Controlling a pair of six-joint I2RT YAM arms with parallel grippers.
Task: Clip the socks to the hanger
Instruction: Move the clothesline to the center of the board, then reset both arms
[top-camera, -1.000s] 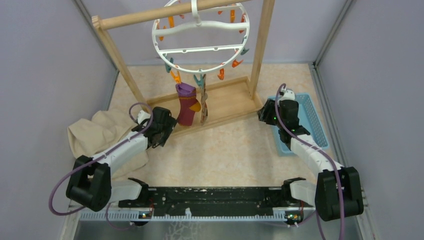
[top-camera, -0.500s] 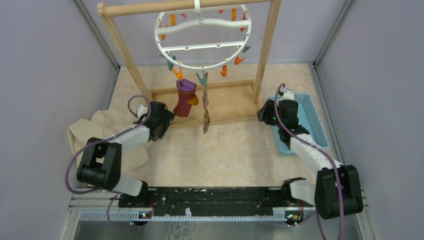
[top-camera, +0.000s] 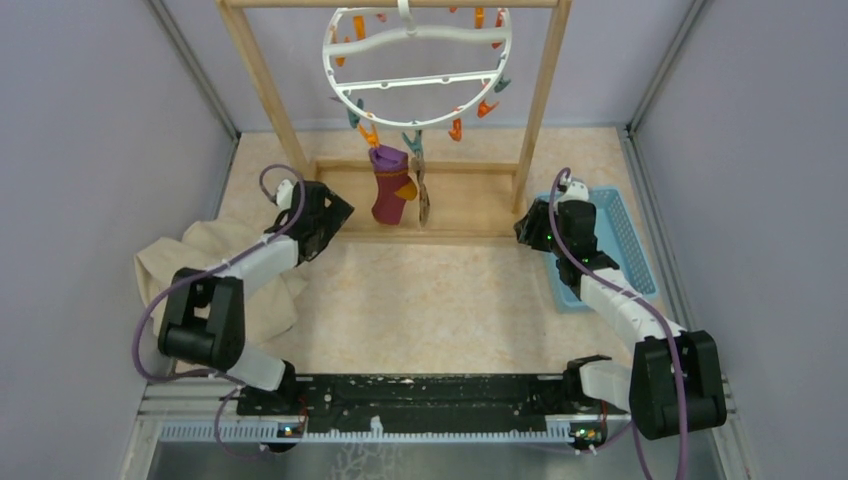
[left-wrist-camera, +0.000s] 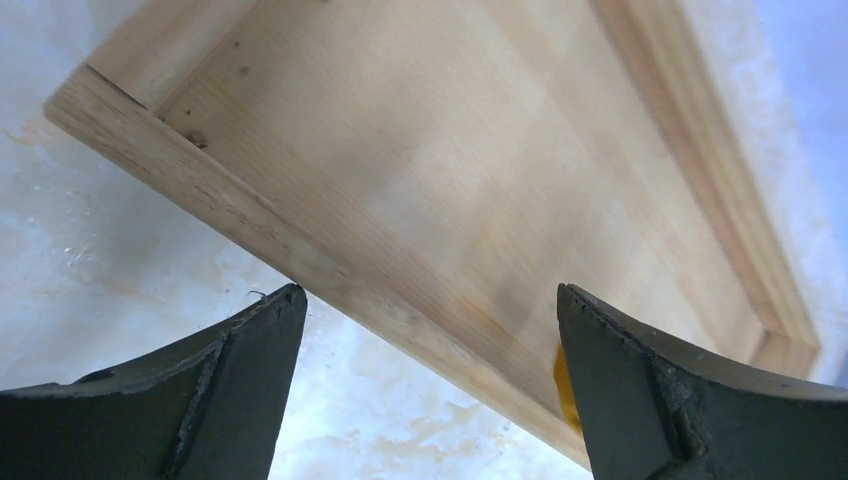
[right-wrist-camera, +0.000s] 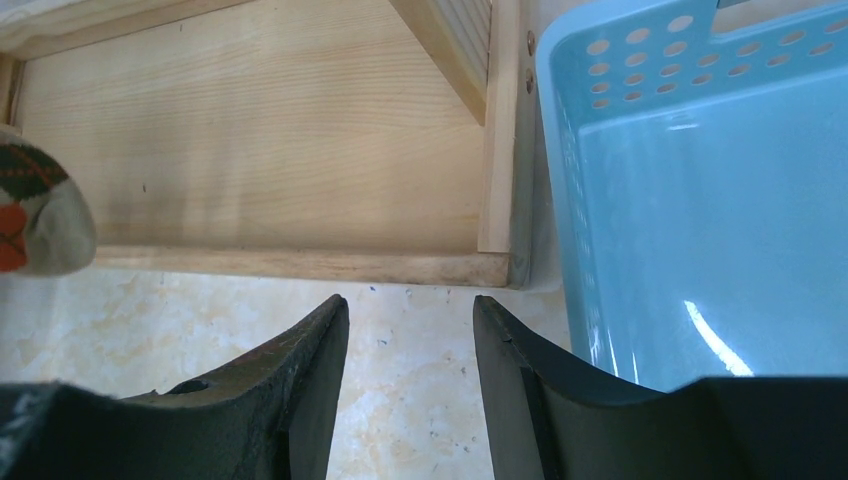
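Both socks are hanging up. The maroon-purple sock (top-camera: 390, 190) is dangling from an orange clip (top-camera: 369, 135). At its 3 o'clock the brown-tan sock (top-camera: 424, 197) is hanging edge-on under a teal clip (top-camera: 412, 143), and its patterned toe is peeking into the right wrist view. The white ring hanger (top-camera: 420, 82) is riding at 12 o'clock on the wooden stand (top-camera: 272, 95), keeping the socks off the base board. The clipping looks done to me.

At 9 o'clock the left gripper (left-wrist-camera: 430, 300) is hovering over the stand's front rail, jaws wide apart, gripping nothing. At 3 o'clock the right gripper (right-wrist-camera: 410, 305) is showing parted, empty jaws too, beside the blue basket (right-wrist-camera: 700, 230). A beige cloth (top-camera: 190, 260) is lying at 8 o'clock.
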